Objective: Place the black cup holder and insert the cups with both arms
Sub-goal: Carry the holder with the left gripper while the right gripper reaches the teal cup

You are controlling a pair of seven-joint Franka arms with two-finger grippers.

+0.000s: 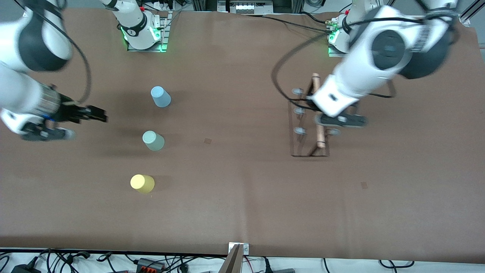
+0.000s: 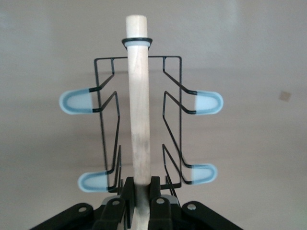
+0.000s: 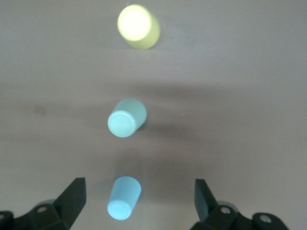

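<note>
— What do your arms look like?
— You see glossy white shells with dark grey round joint caps on the left arm [image 1: 363,60] and the right arm [image 1: 26,68].
— Anything else?
— Black cables loop along both; green lights glow at their bases.

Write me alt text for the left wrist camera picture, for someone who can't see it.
The left gripper is shut on the light wooden rod handle of the black cup holder, seen against the brown table. Four pale blue-tipped pegs show, two on each side, all without cups.
</note>
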